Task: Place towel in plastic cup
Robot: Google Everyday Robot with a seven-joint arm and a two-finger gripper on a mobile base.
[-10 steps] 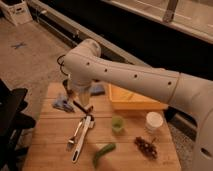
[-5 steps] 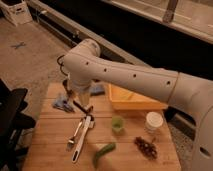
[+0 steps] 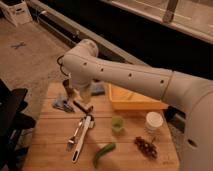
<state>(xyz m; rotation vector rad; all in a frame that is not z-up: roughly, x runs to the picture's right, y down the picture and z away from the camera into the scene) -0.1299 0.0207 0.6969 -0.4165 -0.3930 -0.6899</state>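
A crumpled blue towel [image 3: 62, 104] lies on the wooden table [image 3: 50, 150] at its back left. My gripper [image 3: 78, 98] hangs high over the table just right of the towel, at the end of the big white arm [image 3: 125, 77] that crosses the view. A small green plastic cup [image 3: 117, 123] stands upright mid-table, to the right of the gripper. A white cup [image 3: 153, 121] stands further right. Another bit of blue cloth [image 3: 98, 89] shows behind the arm.
A yellow tray [image 3: 135, 100] sits at the back right of the table. White-handled tongs [image 3: 80, 136] lie in the middle, with a green pepper [image 3: 103, 152] in front and a bunch of dark grapes [image 3: 146, 147] at the right. A black chair [image 3: 12, 120] stands left of the table.
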